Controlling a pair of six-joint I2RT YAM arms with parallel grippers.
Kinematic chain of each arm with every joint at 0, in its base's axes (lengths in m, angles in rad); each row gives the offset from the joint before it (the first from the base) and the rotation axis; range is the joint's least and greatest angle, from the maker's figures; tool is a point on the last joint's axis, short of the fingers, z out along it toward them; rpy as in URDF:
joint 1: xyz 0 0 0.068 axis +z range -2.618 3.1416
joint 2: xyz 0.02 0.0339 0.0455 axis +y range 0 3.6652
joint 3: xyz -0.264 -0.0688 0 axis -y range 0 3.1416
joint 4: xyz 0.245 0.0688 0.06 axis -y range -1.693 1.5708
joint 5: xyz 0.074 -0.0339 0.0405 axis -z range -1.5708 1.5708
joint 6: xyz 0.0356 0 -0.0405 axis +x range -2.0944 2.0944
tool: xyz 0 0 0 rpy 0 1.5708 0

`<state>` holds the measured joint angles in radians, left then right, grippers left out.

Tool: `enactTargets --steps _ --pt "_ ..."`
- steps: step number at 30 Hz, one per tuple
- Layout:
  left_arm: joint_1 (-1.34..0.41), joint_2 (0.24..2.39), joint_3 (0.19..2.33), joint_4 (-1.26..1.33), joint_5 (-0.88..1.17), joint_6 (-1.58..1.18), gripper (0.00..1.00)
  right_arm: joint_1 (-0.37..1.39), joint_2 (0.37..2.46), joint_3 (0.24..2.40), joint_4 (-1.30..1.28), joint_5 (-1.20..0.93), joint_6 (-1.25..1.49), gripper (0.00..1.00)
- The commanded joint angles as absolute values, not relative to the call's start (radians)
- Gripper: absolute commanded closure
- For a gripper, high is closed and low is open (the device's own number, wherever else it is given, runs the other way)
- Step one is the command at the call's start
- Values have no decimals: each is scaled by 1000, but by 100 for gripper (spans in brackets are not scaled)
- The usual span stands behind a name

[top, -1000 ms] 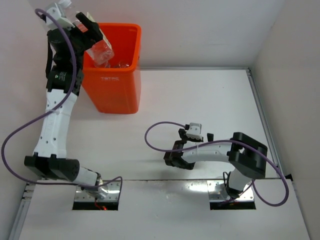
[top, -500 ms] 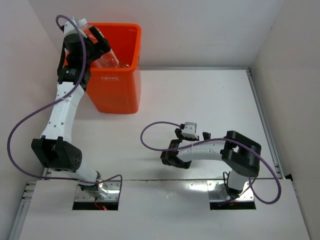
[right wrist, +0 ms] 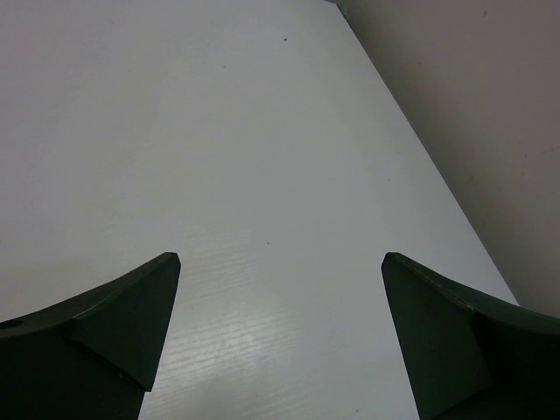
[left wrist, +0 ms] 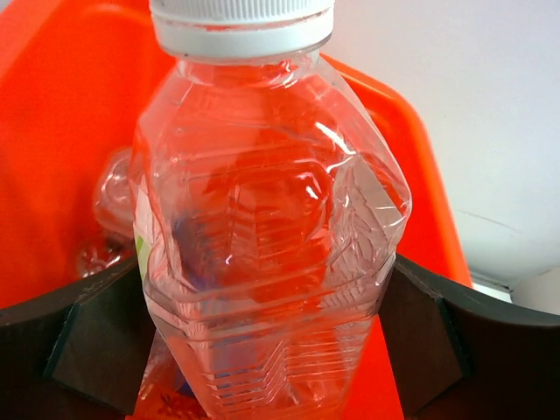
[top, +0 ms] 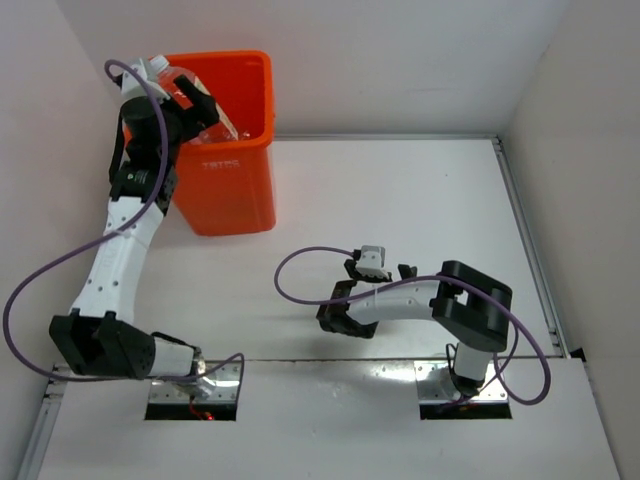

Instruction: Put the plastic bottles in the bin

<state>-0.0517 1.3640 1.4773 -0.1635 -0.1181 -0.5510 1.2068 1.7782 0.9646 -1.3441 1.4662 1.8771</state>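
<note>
You see one clear plastic bottle (left wrist: 262,236), its white cap (left wrist: 241,22) pointing to 12 o'clock in the left wrist view. The left gripper (top: 195,100) clamps it across the body. The bottle is tilted over the 9 o'clock rim of the orange bin (top: 235,190), which stands at the 11 o'clock corner of the table (top: 400,200). A second bottle (left wrist: 109,206) lies inside the bin. The right gripper (right wrist: 280,332), jaws spread wide and holding nothing, hovers low over the table near the middle.

Left arm (top: 115,250) extended far forward and raised. Left gripper (top: 190,105) held high, fingers (left wrist: 96,341) clamped on either side of a plastic bottle (left wrist: 262,245). Right arm (top: 400,298) folded low over the tabletop (top: 400,200). Right gripper (top: 335,322) fingers (right wrist: 114,324) spread wide apart.
</note>
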Motion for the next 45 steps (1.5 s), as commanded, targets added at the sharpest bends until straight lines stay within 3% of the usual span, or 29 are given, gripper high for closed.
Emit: enactTargets --steps 1,11,14,16,18,23,30,32,35,36,39,45 --pt "-63 1269 1430 -72 -124 -520 0 1213 1778 994 -1410 1500 1881 0" --pt "-63 1236 1405 -29 -124 -500 0 1213 1787 994 -1410 1500 1881 0" --pt "-63 1246 1425 -20 -104 -500 8 1213 1787 994 -1410 1509 1881 0" --pt "-72 1276 1465 -50 -95 -500 6 1213 1787 1003 -1410 1509 1872 0" --pt "-72 1327 1592 -209 -168 -483 0 1222 1787 1003 -1410 1509 1871 0" --pt "-61 1567 1970 -512 -172 -463 0 1223 1796 1003 -1410 1509 1871 0" --pt "-38 1678 2080 -626 21 -478 0 1223 1796 1003 -1410 1509 1871 0" --pt "-38 1624 2047 -574 -32 -515 0 1223 1796 1003 -1410 1509 1871 0" --pt "-54 1391 1658 -140 -63 -489 0 1223 1796 1003 -1410 1509 1871 0" --pt "-54 1390 1613 -127 -86 -512 0 1223 1796 1003 -1410 1509 1871 0" --pt "-58 1427 1778 -277 -55 -459 0 1223 1796 1003 -1410 1509 1871 0" --pt "-98 1401 1747 -228 -144 -420 0 1223 1796 1003 -1410 1509 1871 0"
